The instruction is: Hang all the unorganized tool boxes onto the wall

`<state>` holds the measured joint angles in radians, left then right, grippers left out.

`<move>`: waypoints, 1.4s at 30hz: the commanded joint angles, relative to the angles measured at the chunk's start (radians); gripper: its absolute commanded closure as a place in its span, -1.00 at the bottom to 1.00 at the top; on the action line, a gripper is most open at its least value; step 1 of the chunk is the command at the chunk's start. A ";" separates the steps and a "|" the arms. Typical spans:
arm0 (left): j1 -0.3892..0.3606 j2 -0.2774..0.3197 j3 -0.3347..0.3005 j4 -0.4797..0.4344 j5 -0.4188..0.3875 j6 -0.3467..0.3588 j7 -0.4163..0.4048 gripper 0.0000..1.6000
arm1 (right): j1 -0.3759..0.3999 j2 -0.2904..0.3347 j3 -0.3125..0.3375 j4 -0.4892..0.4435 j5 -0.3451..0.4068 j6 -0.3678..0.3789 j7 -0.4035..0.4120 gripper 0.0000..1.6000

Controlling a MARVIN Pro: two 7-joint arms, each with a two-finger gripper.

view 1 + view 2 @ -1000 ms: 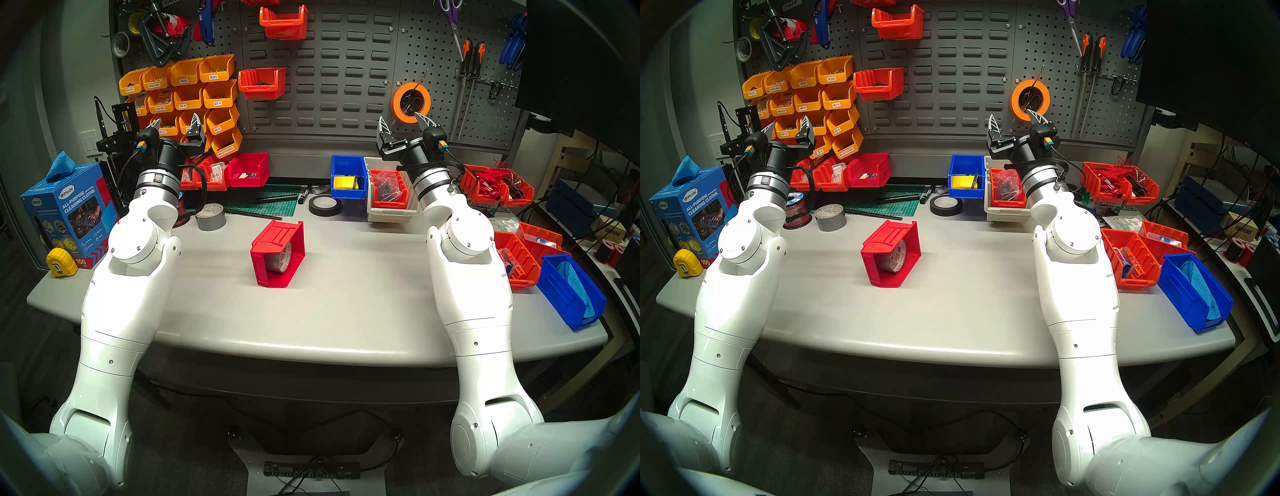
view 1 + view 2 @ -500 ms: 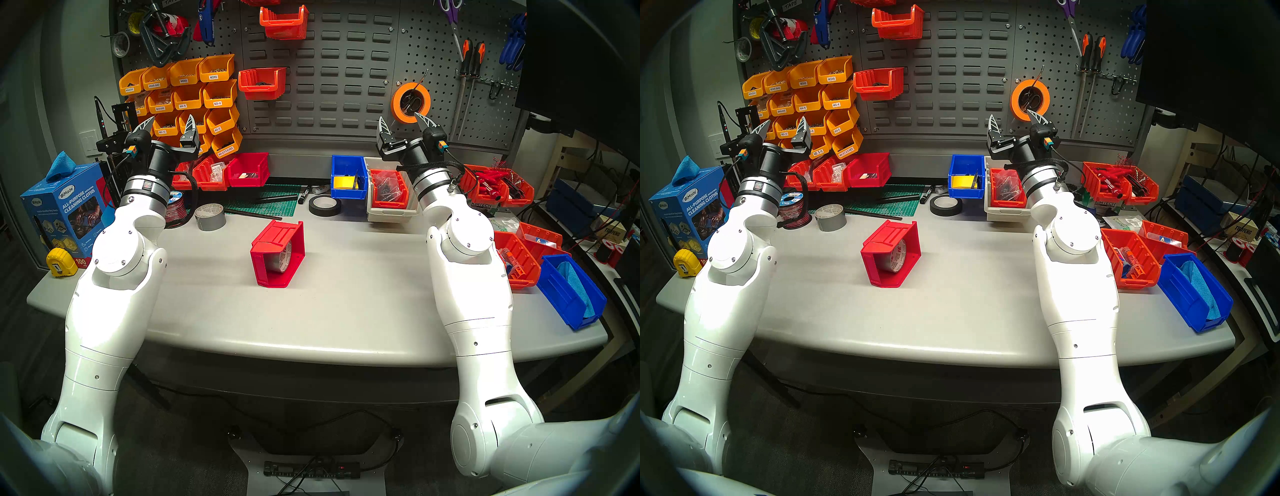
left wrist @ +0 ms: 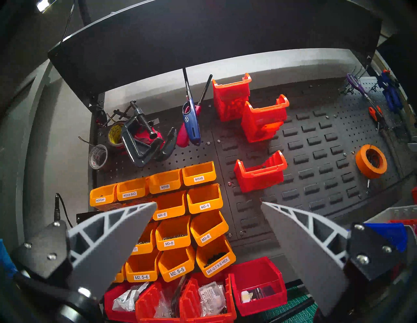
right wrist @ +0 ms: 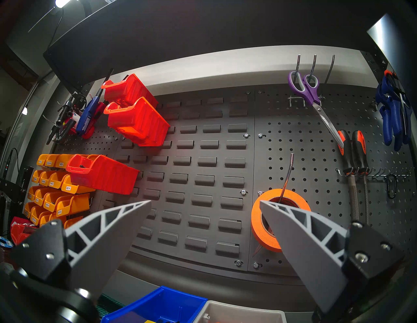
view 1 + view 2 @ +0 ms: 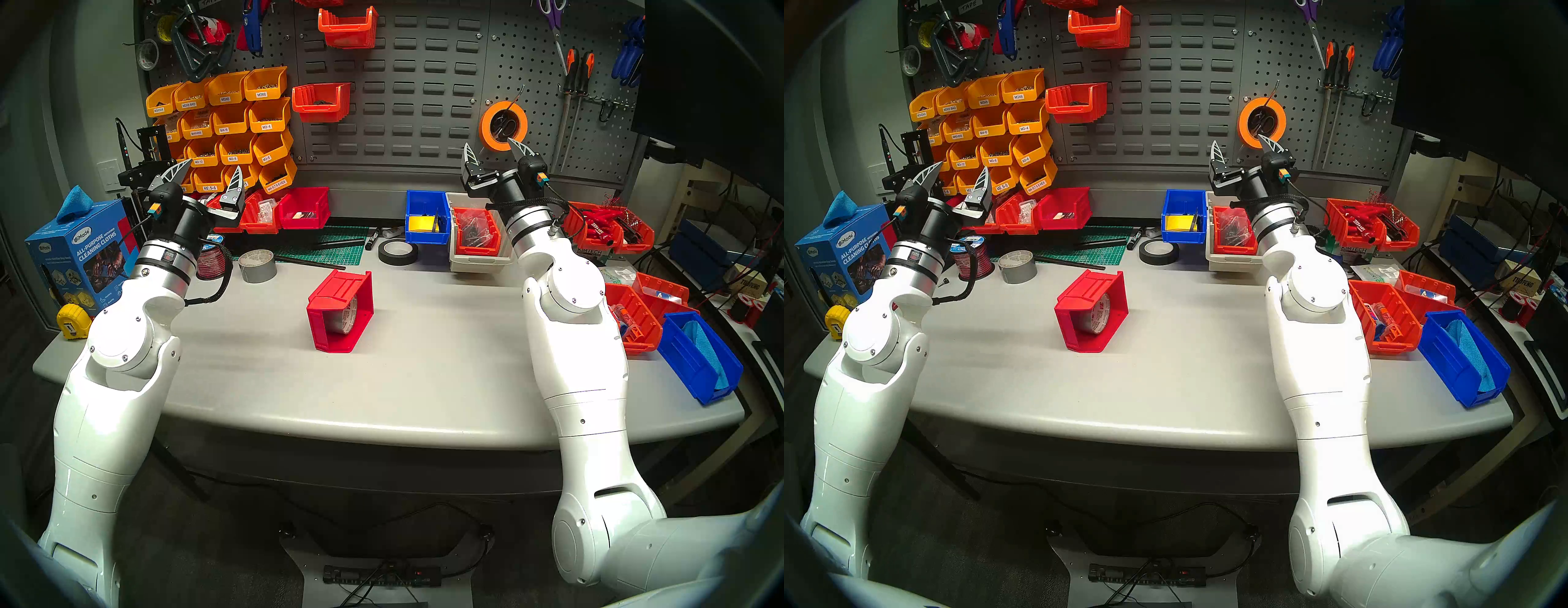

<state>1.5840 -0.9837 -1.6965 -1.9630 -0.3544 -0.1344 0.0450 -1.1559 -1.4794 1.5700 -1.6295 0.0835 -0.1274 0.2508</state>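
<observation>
1. Landmark: bright red open-top plastic bin (image 5: 339, 312) (image 5: 1090, 313), tipped on its side at the middle of the grey surface (image 5: 424, 382) (image 5: 1187, 382), mouth facing the robot, a roll of silver tape (image 5: 348, 316) inside it.
2. Dark grey louvred metal wall panel (image 5: 403, 85) (image 5: 1157, 85) (image 3: 316, 158) (image 4: 203, 169) stands behind the bin, at the back of the surface.
3. Orange-red ribbed plastic bins hang on that panel, up and behind the red bin: one (image 5: 321, 102) (image 5: 1076, 102) (image 3: 259, 173) (image 4: 101, 173) lower, one (image 5: 348, 26) (image 5: 1100, 26) (image 3: 264, 118) (image 4: 137, 121) above it.
4. Left gripper (image 5: 206, 176) (image 5: 957, 180) (image 3: 208, 203): raised, left of and behind the red bin, in front of the small yellow-orange labelled bins (image 5: 237, 123) (image 3: 173, 225). Jaws wide apart, holding nothing.
5. Right gripper (image 5: 494, 150) (image 5: 1243, 148) (image 4: 205, 200): raised, right of and behind the red bin, pointing at the panel beside an orange tape roll (image 5: 503, 125) (image 4: 266, 225). Jaws wide apart, holding nothing.
6. Neither gripper touches the red bin.
7. Blue bin with a blue cloth (image 5: 700, 356) and orange-red bins (image 5: 636, 318) sit well to the right of the red bin, near the surface's edge.
</observation>
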 commanded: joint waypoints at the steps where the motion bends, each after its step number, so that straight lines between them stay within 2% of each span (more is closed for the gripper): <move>1: 0.071 0.044 -0.059 -0.055 0.006 -0.029 -0.040 -1.00 | 0.007 0.000 0.001 -0.012 0.000 -0.001 -0.001 -1.00; 7: 0.144 0.086 -0.108 -0.089 0.048 -0.076 -0.098 -1.00 | 0.007 0.000 0.001 -0.011 0.000 -0.001 -0.001 -1.00; 13: 0.204 0.085 -0.148 -0.116 0.068 -0.108 -0.132 -1.00 | 0.007 0.000 0.001 -0.012 0.000 -0.001 -0.001 -1.00; 19: 0.249 0.087 -0.164 -0.123 0.121 -0.156 -0.151 -1.00 | 0.007 0.000 0.001 -0.012 0.000 -0.001 -0.001 -1.00; 23: 0.279 0.093 -0.171 -0.116 0.185 -0.212 -0.164 -1.00 | 0.007 0.000 0.001 -0.012 0.000 -0.001 -0.001 -1.00; 29: 0.304 0.088 -0.179 -0.110 0.250 -0.259 -0.168 -1.00 | 0.007 -0.001 0.001 -0.012 0.000 -0.001 -0.001 -1.00; 33: 0.315 0.083 -0.182 -0.113 0.263 -0.263 -0.169 -1.00 | 0.007 -0.001 0.001 -0.012 0.000 -0.001 -0.001 -1.00; 35: 0.332 0.092 -0.188 -0.108 0.314 -0.302 -0.177 -1.00 | 0.007 -0.001 0.001 -0.012 0.000 -0.001 -0.001 -1.00; 42: 0.355 0.090 -0.197 -0.097 0.373 -0.360 -0.183 -1.00 | 0.007 -0.001 0.001 -0.012 0.000 -0.001 -0.001 -1.00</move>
<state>1.9114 -0.8937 -1.8746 -2.0664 -0.0347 -0.4301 -0.1424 -1.1559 -1.4795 1.5699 -1.6293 0.0834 -0.1274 0.2512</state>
